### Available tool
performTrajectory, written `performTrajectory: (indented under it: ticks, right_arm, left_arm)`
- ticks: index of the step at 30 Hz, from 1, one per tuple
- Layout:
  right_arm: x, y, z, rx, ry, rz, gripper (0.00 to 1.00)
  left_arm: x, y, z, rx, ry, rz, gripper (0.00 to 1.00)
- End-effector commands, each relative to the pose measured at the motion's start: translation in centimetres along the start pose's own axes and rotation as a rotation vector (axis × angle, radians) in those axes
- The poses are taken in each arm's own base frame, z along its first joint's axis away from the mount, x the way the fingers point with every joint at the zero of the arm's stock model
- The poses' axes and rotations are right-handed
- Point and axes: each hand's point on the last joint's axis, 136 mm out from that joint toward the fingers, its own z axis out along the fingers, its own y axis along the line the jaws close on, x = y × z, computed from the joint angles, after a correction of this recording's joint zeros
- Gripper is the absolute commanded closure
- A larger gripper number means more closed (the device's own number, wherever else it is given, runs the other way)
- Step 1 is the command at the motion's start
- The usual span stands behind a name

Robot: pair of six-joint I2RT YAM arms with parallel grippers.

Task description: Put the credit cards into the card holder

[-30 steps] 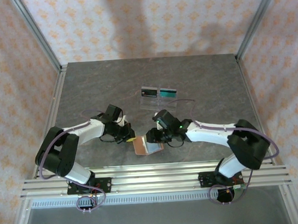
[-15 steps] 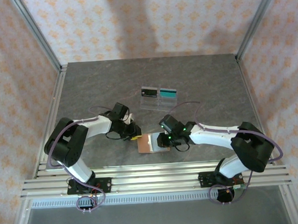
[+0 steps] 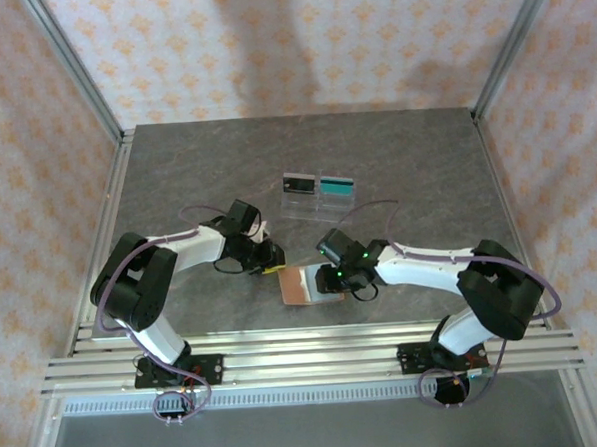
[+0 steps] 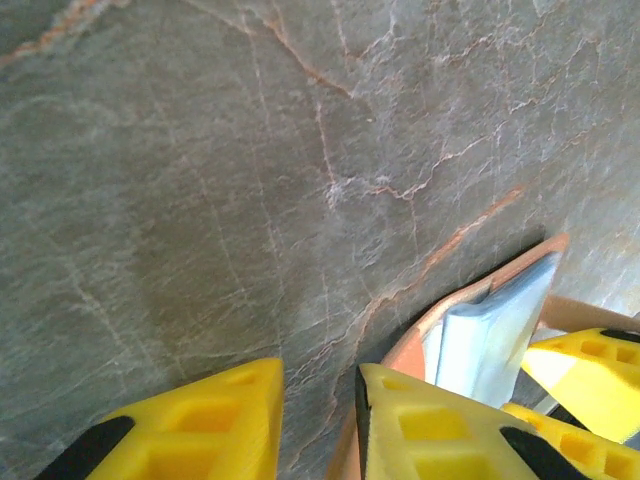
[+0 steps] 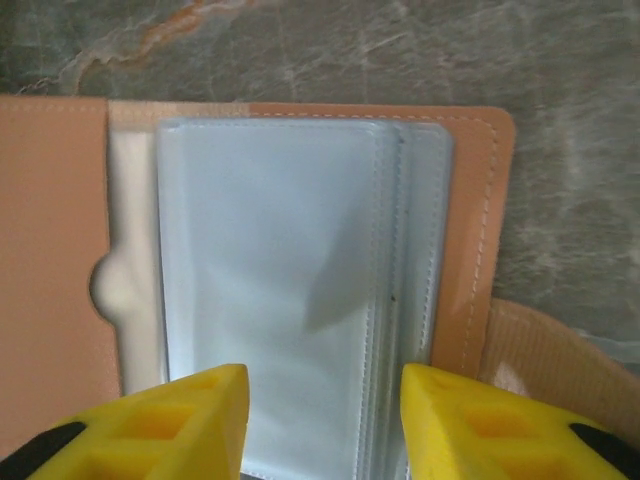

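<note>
Card holder: open beneath right tool, which is parted and empty.
Left tool: parted, empty, alongside.
Credit cards: farther back, in line with right tool.

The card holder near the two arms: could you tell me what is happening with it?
Both arms are at the open card holder. The right gripper is open over its clear sleeves. The left gripper is open beside its edge. The black card and teal card lie farther back, not yet loaded.
</note>
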Motion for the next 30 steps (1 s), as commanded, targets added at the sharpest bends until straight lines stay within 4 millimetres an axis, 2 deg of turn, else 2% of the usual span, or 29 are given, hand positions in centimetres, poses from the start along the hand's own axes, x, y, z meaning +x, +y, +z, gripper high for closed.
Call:
performTrajectory:
  ticks: [1,5,7,10,17,21,26,30]
  right_arm:
    - [-0.5,-0.5,-2.0,0.091,-0.013,-0.022,0.5]
    - [-1.6,0.7,-3.4,0.095,-0.052,-0.03,0.44]
    - [-2.0,1.3,-3.8,0.105,-0.08,-0.038,0.3]
    - [-2.1,1.9,-3.9,0.147,-0.11,-0.055,0.25]
    - [-1.3,2.9,-1.5,0.247,-0.107,-0.118,0.17]
    - [-0.8,2.0,0.4,0.307,-0.083,-0.122,0.16]
    - [-0.1,1.1,1.8,0.34,-0.06,-0.11,0.15]
    - [0.2,1.1,2.3,0.328,-0.06,-0.091,0.15]
  left_arm:
    - [-0.2,-0.3,-0.3,0.022,-0.017,0.006,0.74]
    - [-0.1,-0.3,-0.3,0.031,-0.017,-0.004,0.74]
    - [-0.1,-0.4,-0.3,0.034,-0.017,-0.002,0.74]
    - [-0.1,-0.4,-0.3,0.035,-0.016,-0.004,0.74]
    - [-0.7,-1.3,-0.7,0.055,-0.027,0.002,0.72]
    - [-1.5,-2.4,-2.3,0.088,-0.054,-0.007,0.71]
    - [-1.8,-5.8,-5.2,0.241,-0.098,-0.044,0.7]
    - [-1.4,-7.4,-6.5,0.31,-0.125,-0.073,0.7]
